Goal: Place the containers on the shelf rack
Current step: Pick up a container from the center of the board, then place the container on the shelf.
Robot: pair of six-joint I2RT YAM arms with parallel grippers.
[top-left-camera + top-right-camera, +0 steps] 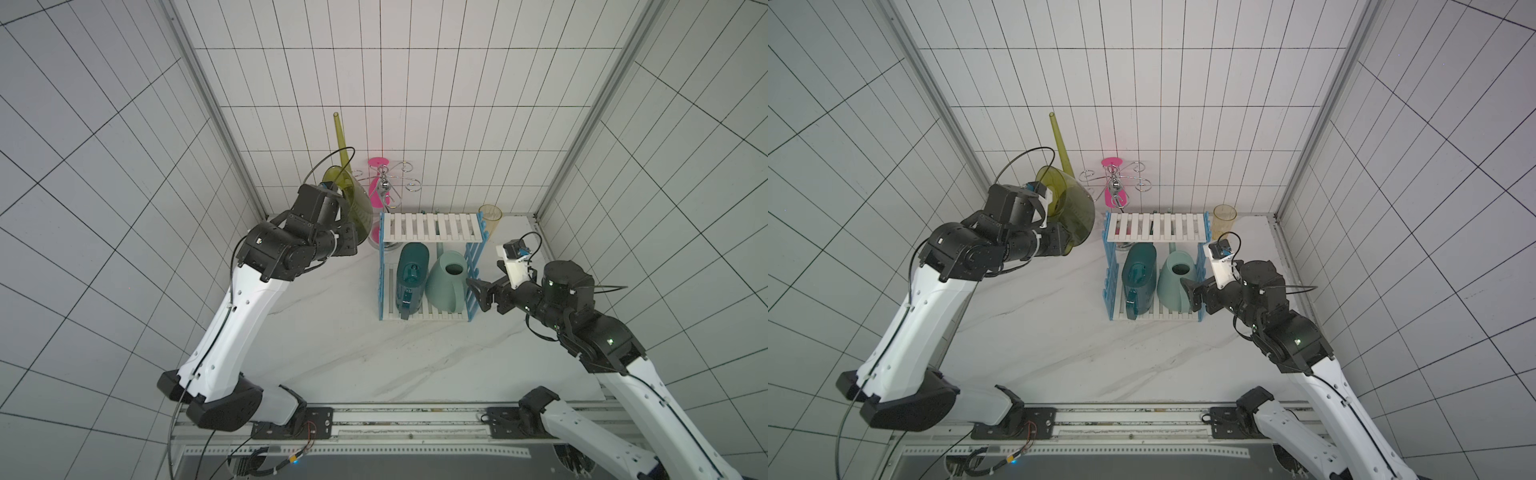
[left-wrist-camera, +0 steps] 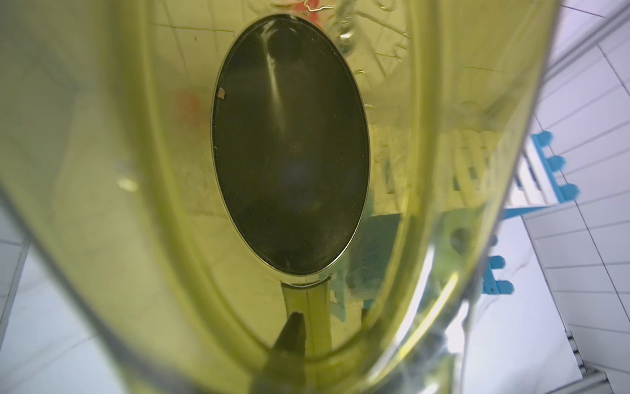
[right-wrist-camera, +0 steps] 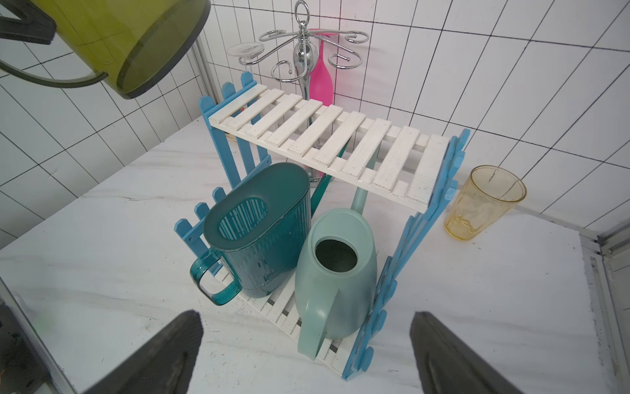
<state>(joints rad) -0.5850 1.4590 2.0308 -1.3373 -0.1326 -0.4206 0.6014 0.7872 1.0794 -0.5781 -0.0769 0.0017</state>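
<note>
Item: olive-yellow watering can [image 1: 354, 198], aloft, top tier pending.
Handle pinched by left gripper [image 1: 348, 235] at 10 o'clock of shelf rack [image 1: 432, 227]; right gripper [image 1: 478, 296] spread at 3 o'clock. Lower tier holds teal can [image 1: 412, 270], mint can [image 1: 444, 291]. Level it, keep spout clear of glass holder [image 1: 386, 187], lower onto slats.

The olive-yellow watering can [image 2: 143, 170] fills nearly everything ahead of the jaws, its translucent wall close against the lens. One dark fingertip [image 2: 289, 329] lies on a narrow strip of the can, the jaws pinched tight on it. That strip runs straight out from the jaws to a dark oval [image 2: 289, 146]. Farther beyond is the shelf rack [image 2: 552, 167]: its white slats blur through the yellow plastic, and its blue side frame shows clear past the can's edge. A teal can [image 2: 371, 252] and a pale mint can [image 2: 446, 221] smear below the slats. Pale tabletop [image 2: 51, 324] flanks the jaws
</note>
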